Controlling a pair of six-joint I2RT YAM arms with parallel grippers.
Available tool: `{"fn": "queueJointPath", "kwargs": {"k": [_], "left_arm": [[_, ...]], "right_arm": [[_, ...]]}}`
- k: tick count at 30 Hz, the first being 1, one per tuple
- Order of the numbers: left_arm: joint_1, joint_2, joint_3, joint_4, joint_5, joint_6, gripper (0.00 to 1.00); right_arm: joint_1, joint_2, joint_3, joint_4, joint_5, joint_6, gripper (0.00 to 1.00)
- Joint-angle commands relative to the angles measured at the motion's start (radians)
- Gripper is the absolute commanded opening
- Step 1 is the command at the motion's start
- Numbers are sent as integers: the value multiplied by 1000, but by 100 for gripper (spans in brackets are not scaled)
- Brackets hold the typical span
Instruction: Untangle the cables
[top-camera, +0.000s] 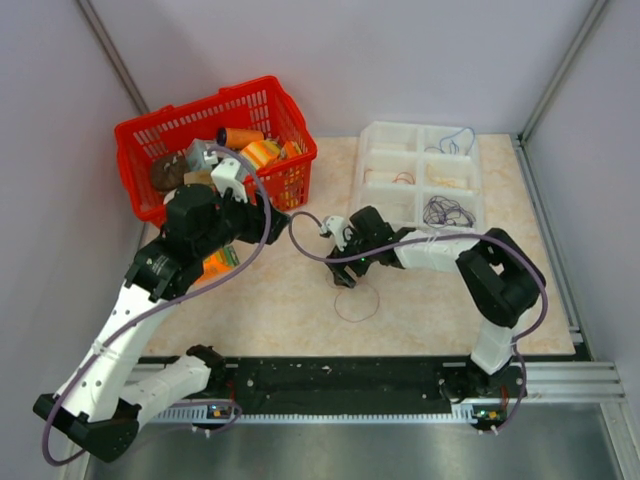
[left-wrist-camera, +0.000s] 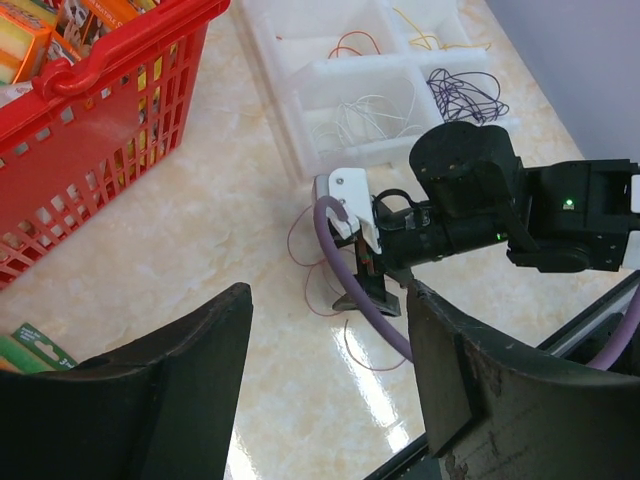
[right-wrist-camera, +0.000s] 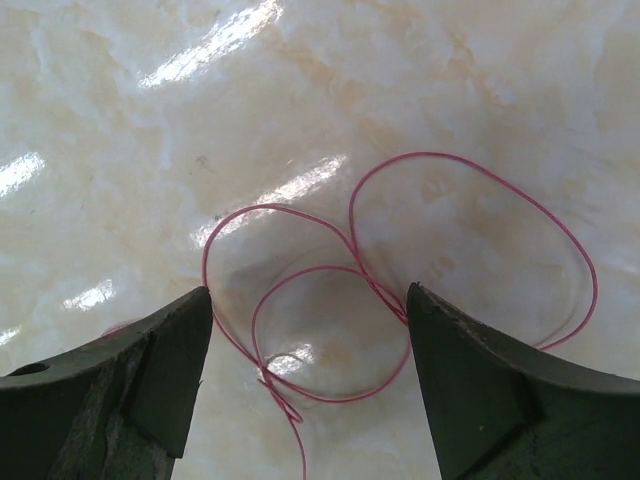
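Observation:
A thin red cable (right-wrist-camera: 452, 156) lies in loose overlapping loops on the marble tabletop (right-wrist-camera: 120, 130). My right gripper (right-wrist-camera: 308, 305) stands open just above it, one finger on each side of the loops, nothing gripped. From above, the right gripper (top-camera: 346, 272) points down at the cable (top-camera: 357, 320) near the table's middle. My left gripper (left-wrist-camera: 330, 370) is open and empty, held above the table to the left, looking at the right gripper (left-wrist-camera: 366, 290) and the cable (left-wrist-camera: 362, 364). Seen from above, the left gripper (top-camera: 278, 222) is beside the basket.
A red basket (top-camera: 262, 100) of packets stands at the back left. A clear compartment tray (top-camera: 372, 165) at the back right holds sorted cables: a purple bundle (top-camera: 447, 212), a blue one (top-camera: 458, 140), a red one (top-camera: 402, 178). Thick purple arm hose (left-wrist-camera: 340, 260) crosses near the right gripper.

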Motion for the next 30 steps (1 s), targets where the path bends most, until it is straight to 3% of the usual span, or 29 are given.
{"fn": "queueJointPath", "kwargs": {"k": [1, 7, 14, 18, 20, 22, 26, 30], "left_arm": [[0, 14, 18, 54, 0, 25, 67], [2, 28, 16, 60, -1, 36, 68], [5, 23, -10, 78, 3, 22, 68], [8, 17, -12, 74, -6, 22, 68], [6, 9, -13, 75, -11, 22, 68], [6, 6, -15, 74, -17, 22, 68], [10, 0, -8, 75, -27, 22, 68], [8, -12, -4, 75, -50, 21, 68]], "right_arm": [[70, -5, -20, -141, 40, 40, 77], [161, -47, -78, -191, 141, 136, 77], [268, 24, -35, -257, 374, 222, 74], [281, 105, -14, -290, 451, 313, 46], [282, 105, -15, -286, 477, 322, 20], [282, 94, -11, -281, 509, 330, 4], [263, 52, -24, -254, 525, 365, 0], [189, -92, -82, -148, 427, 410, 0]]}}
